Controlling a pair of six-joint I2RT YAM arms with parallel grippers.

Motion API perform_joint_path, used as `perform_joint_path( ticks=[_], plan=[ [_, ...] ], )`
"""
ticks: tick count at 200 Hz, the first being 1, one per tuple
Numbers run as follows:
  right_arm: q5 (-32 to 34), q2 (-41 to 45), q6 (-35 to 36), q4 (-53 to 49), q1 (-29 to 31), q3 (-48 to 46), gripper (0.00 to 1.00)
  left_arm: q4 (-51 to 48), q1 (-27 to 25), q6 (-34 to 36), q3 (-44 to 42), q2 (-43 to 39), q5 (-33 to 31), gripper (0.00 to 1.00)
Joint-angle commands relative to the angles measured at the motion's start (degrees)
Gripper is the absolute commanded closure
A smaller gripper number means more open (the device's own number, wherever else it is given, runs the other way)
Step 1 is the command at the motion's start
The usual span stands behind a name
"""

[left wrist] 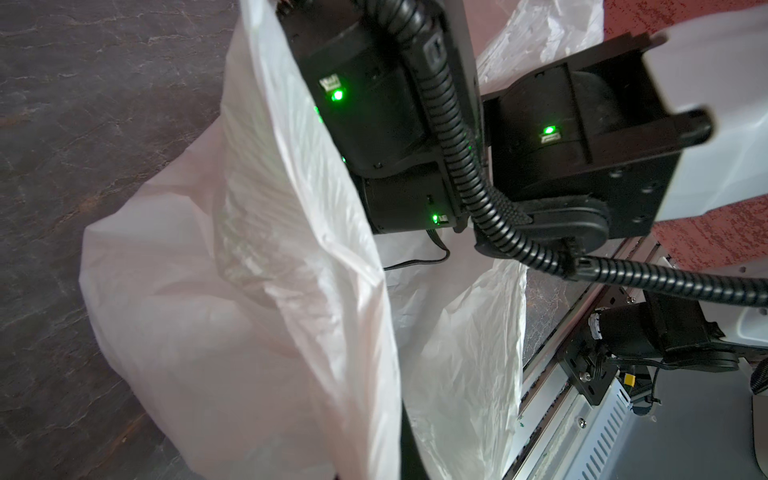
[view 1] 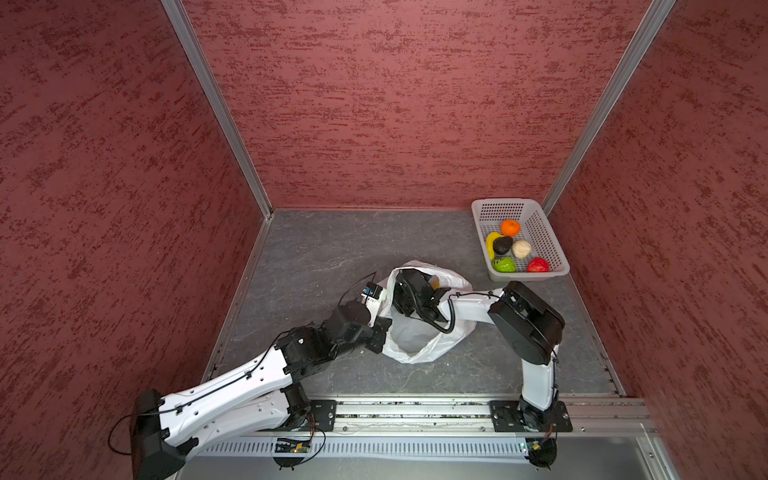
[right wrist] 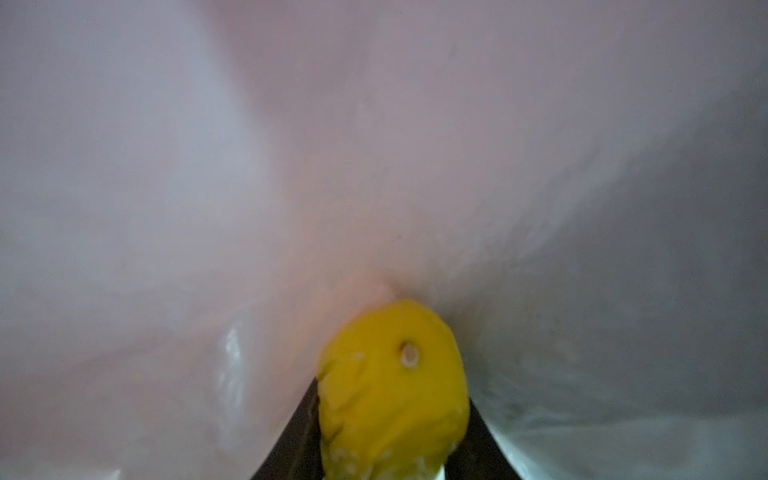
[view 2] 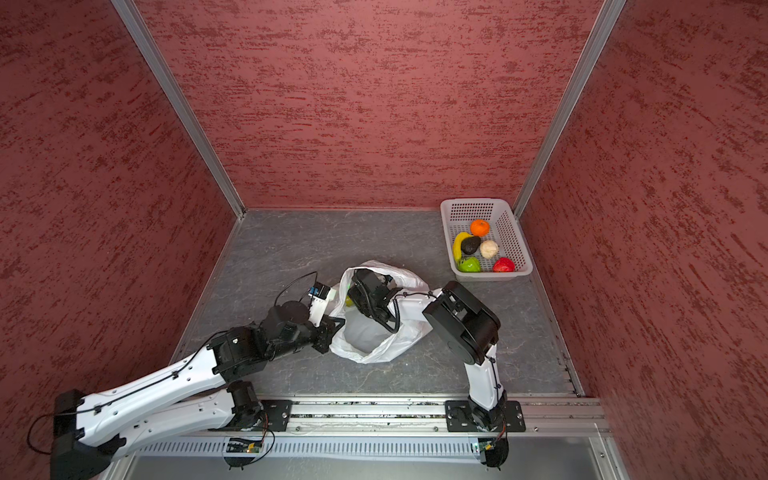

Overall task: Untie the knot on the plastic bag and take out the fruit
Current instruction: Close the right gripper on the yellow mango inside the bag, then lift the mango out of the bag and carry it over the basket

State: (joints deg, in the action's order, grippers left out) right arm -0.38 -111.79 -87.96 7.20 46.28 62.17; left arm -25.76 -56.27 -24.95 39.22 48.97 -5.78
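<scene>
Two dark fingers [right wrist: 299, 436] of the right gripper [right wrist: 392, 388] are pressed against either side of a yellow lemon [right wrist: 395, 361] at the bottom middle of the right wrist view, so yeah, it's got the lemon pinched. Everything around that is blurry white film, because the gripper is down inside the plastic bag [view 1: 419, 336].

The left gripper [view 1: 380, 328] is closed all the way, clamped on the bag's rim at its left edge and holding that side up. The bag sits mouth-open in the lower middle of both top views, on the grey floor [view 1: 316, 249], with the right arm reaching in from the right.

Six other fruit are in the white basket [view 1: 548, 241] at the right of the frame, well apart from the bag: orange [view 1: 510, 227], banana [view 1: 491, 243], avocado [view 1: 503, 245], a pale round one [view 1: 521, 248], green apple [view 1: 504, 264] and red apple [view 1: 538, 264].
</scene>
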Motion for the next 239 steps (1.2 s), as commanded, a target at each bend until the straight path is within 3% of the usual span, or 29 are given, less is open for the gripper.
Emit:
perform_joint_path(
  ticks=[1, 94, 143, 172, 239],
  plan=[
    [0.35, 3.90, 0.21, -3.67, -0.10, 0.40, 0.77, 0.34, 0.69, 0.75, -0.60, -0.45, 0.42, 1.00],
    [-4.37, 14.99, 18.32, -15.85, 1.49, -3.89, 0.77, 1.90, 3.47, 1.31, 0.15, 0.25, 0.33, 1.00],
    [1.30, 21.67, 27.57, -25.34, 4.53, -2.72, 0.79, 1.76, 3.66, 1.22, 0.17, 0.00, 0.35, 1.00],
    [6.15, 25.90, 28.63, -25.92, 6.19, -4.94, 0.79, 1.72, 3.54, 1.08, 0.17, -0.01, 0.43, 1.00],
    [8.56, 33.29, 32.23, -34.56, 9.15, -2.37, 0.80, 2.24, 3.77, 2.01, 1.20, 1.64, -0.47, 1.00]
  ],
)
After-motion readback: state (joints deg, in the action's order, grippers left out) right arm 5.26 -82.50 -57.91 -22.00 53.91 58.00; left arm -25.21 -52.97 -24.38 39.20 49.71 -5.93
